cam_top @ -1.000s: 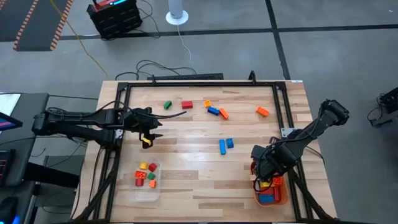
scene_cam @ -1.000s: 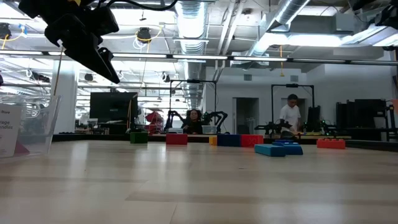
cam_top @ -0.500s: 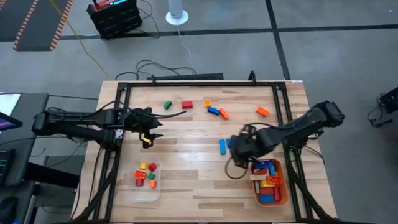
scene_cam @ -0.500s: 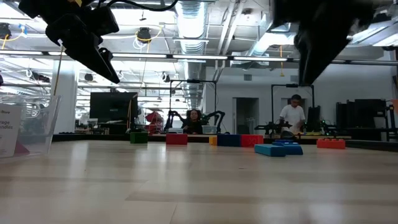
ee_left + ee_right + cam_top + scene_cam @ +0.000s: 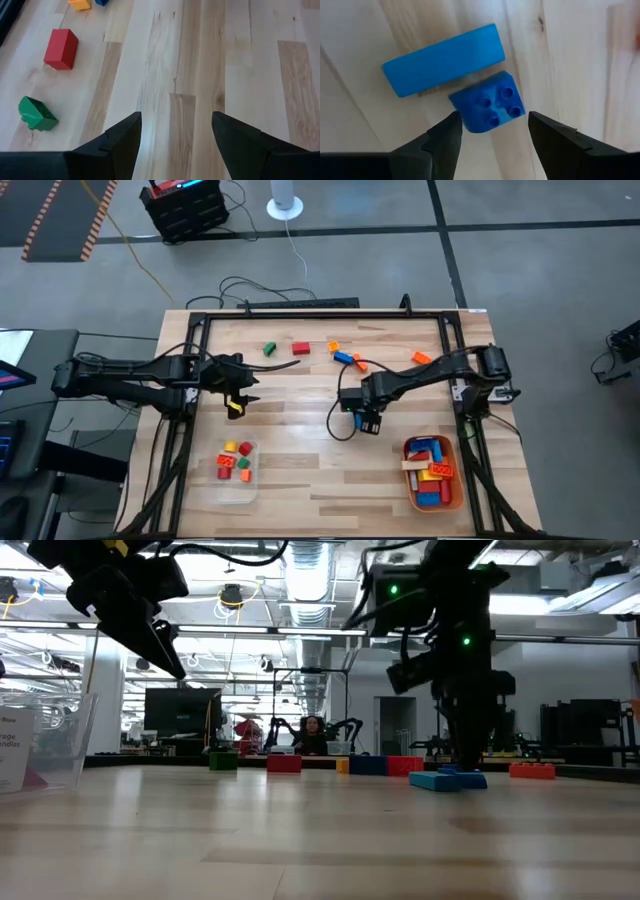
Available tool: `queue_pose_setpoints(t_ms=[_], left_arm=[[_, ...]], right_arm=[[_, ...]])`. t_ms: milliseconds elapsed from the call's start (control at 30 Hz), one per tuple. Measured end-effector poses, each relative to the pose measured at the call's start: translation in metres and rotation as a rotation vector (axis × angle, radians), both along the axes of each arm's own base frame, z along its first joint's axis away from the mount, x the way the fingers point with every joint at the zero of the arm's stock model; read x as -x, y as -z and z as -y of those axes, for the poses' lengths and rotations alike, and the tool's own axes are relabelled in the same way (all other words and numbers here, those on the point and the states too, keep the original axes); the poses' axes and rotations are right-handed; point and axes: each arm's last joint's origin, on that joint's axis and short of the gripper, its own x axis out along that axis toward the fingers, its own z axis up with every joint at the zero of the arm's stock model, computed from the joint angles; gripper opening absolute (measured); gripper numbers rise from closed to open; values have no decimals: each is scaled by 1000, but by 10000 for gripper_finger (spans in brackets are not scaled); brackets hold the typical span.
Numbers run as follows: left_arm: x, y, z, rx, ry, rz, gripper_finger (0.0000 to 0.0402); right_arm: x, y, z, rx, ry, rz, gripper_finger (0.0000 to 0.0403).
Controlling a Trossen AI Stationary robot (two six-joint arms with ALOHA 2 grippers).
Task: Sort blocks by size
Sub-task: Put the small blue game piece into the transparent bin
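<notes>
The right gripper point(image 5: 490, 137) is positioned over the middle of the table point(image 5: 300, 460), its fingers spread wide and holding nothing; between the fingertips two blue blocks are seen lying on the wood, one short four-stud brick point(image 5: 490, 107) touching one long smooth-sided bar point(image 5: 442, 60). The left gripper point(image 5: 175, 132) is held above the left part of the table, fingers likewise wide apart and empty. In its wrist view one red block point(image 5: 61, 48) and one green block point(image 5: 36, 114) are seen on the wood, near each other but apart. On the far side of the table six loose blocks are counted from above: one green point(image 5: 269, 349), one red point(image 5: 301, 348), a close group of about three in orange and blue point(image 5: 345, 357), and one orange piece point(image 5: 421, 358) well apart to the right. The clear tray point(image 5: 234, 485) holds about five small blocks in red, orange, yellow and green. The orange tray point(image 5: 457, 495) holds roughly ten longer blocks; an exact count cannot be made.
</notes>
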Motion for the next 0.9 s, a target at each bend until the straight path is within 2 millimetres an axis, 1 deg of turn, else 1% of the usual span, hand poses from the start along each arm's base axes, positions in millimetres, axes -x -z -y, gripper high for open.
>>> queue_pose_setpoints(t_ms=[200,400,567,667,900], left_arm=[[1,1,0,3,-2,-11,235],[1,1,0,10,-9,-10,235],[1,1,0,13,-11,-16,235],[1,1,0,13,-11,-17,235],[3,3,0,16,-12,-39,235]], right_arm=[[-1,1,8,-34,84,12,261],[-3,4,15,-97,264,32,261],[-6,4,17,-103,358,68,261],[-6,5,17,-104,358,72,261],[2,18,17,-106,314,70,261]])
